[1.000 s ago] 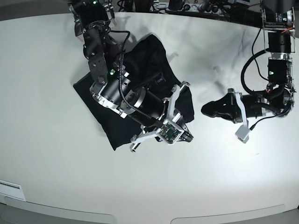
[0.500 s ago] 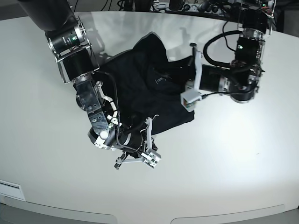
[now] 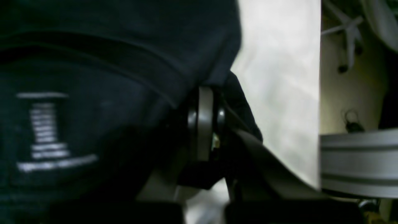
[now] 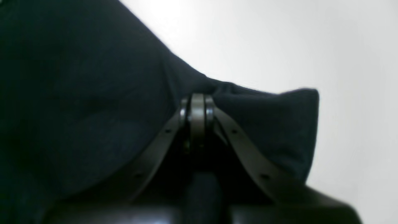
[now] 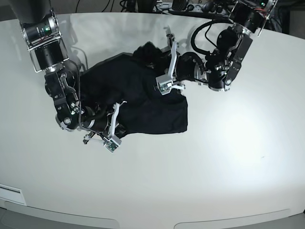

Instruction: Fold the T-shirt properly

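Note:
The black T-shirt (image 5: 138,98) lies bunched in the middle of the white table (image 5: 228,157). My left gripper (image 5: 157,59) is at the shirt's far edge. In the left wrist view it (image 3: 202,93) is shut on a fold of black fabric (image 3: 124,62), beside a printed pale label (image 3: 46,130). My right gripper (image 5: 120,119) is at the shirt's near left edge. In the right wrist view it (image 4: 197,96) is shut on the cloth's edge (image 4: 93,93), with a loose corner (image 4: 286,124) sticking out to the right.
Cables and dark gear (image 5: 190,7) line the table's back edge. A white strip (image 5: 9,193) sits at the front left. In the left wrist view the table's edge (image 3: 319,93) is close, with a grey rail (image 3: 357,161) beyond it.
My left gripper has swung in from the right and up to the shirt's far edge. My right gripper has moved left along the near edge. The shirt has been drawn into a more compact bunch.

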### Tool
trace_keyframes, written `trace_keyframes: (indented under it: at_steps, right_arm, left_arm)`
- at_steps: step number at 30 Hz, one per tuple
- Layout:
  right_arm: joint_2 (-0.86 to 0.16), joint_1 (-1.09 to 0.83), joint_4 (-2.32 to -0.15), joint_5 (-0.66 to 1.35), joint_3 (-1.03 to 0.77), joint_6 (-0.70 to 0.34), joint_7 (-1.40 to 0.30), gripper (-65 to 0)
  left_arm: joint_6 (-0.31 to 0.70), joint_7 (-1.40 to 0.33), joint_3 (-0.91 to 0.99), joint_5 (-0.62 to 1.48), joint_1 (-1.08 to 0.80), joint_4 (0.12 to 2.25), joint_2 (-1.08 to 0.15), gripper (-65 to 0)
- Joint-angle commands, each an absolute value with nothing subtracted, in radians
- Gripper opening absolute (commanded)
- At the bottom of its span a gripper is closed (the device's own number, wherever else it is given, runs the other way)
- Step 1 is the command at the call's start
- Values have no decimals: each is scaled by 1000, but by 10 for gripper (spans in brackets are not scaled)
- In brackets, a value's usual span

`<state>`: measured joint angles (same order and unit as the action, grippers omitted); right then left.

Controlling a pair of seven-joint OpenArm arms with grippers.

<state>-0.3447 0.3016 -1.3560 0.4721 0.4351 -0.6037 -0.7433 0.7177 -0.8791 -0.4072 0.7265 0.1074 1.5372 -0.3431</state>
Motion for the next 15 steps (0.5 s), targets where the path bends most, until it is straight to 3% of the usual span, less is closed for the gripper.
trace_keyframes:
  at_steps: [1, 8, 15]
  right_arm:
    - [-368, 292, -1378, 474, 436, -617, -789, -650]
    - [-446, 117, -1603, 506, 400, -532, -877, -650]
    - [-436, -96, -1890, 516, 284, -440, -889, -650]
  left_arm:
    - [698, -941, -400, 615, 143, 1500, -367, -650]
    - [698, -849, -400, 551, 281, 1336, -432, -650]
    - [698, -730, -400, 482, 406, 1283, -457, -650]
